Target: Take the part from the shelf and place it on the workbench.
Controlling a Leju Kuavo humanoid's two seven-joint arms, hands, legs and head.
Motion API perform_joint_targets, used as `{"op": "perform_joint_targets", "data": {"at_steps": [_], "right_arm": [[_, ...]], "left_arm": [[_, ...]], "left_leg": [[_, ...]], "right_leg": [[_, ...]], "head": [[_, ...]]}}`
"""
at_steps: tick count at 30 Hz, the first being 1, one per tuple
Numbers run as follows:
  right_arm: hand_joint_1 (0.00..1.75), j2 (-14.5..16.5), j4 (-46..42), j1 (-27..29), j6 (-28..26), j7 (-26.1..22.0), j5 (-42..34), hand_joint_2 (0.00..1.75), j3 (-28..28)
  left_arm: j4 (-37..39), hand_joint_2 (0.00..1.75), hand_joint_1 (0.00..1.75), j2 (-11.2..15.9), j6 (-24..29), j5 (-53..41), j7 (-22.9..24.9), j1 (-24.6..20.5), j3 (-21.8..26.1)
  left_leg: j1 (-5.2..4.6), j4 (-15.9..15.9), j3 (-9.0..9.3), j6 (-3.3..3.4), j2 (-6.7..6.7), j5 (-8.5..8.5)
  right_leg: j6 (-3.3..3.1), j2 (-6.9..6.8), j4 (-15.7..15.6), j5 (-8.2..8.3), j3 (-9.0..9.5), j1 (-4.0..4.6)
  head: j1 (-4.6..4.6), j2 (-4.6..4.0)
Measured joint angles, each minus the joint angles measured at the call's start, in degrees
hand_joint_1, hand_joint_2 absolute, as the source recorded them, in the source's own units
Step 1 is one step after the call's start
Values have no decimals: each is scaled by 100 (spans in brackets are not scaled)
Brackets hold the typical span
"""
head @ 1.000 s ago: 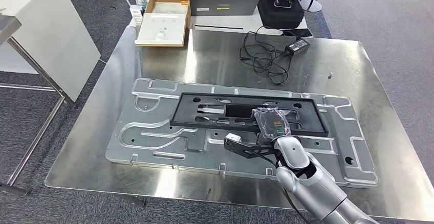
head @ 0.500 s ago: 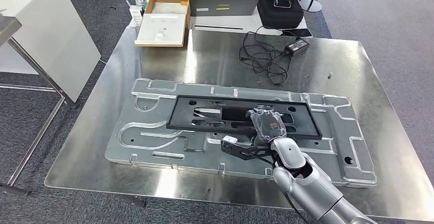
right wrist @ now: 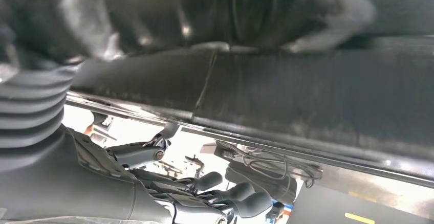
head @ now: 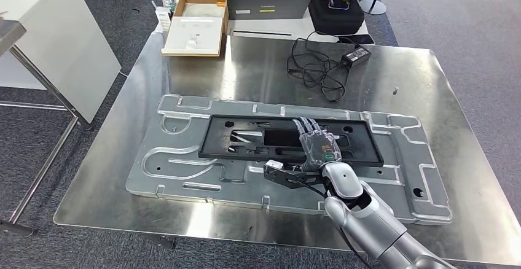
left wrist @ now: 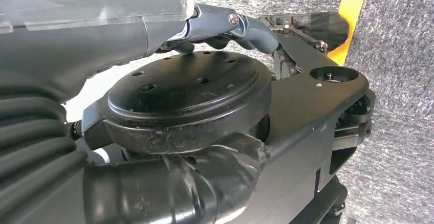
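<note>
I am holding my right hand (head: 317,145), fingers spread and gripping nothing, above the black frame (head: 246,139) at frame centre, which lies on the grey tray (head: 184,158).

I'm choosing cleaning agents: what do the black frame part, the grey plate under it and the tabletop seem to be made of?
Black frame part: probably moulded plastic, matt, no glare.
Grey plate: likely cast or stamped aluminium, dull satin, raised ribs.
Tabletop: apparently brushed stainless steel, streaky reflections.
</note>
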Motion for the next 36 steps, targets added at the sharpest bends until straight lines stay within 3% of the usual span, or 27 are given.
{"op": "perform_joint_targets", "data": {"at_steps": [15, 25, 31, 36], "right_arm": [[0, -4, -443, -26, -190, 4, 113, 0, 38], [0, -109, -1513, -15, -282, 16, 137, 0, 45], [0, -209, -1626, -17, -187, 44, 84, 0, 46], [0, -241, -1585, 30, -568, -25, 187, 0, 45]], "left_arm": [[14, 0, 0, 0, -17, 144, -35, 11, -53], [16, 0, 0, 0, -9, 195, -63, 16, -160], [16, 0, 0, 0, 0, 252, -110, 16, -222], [17, 0, 0, 2, 6, 278, -132, 15, -315]], "left_leg": [[0, 0, 0, 0, 4, 0], [0, 0, 2, 0, 5, 0], [-1, 0, 4, 0, 5, 0], [-1, 0, 5, 0, 5, 0]], "right_leg": [[0, 3, 0, 0, -2, 0], [0, 4, 0, 0, -1, -1], [0, 4, 0, 0, 1, -1], [0, 4, 0, 0, 2, -1]], "head": [[0, 0], [0, 0], [0, 0], [0, 0]]}}
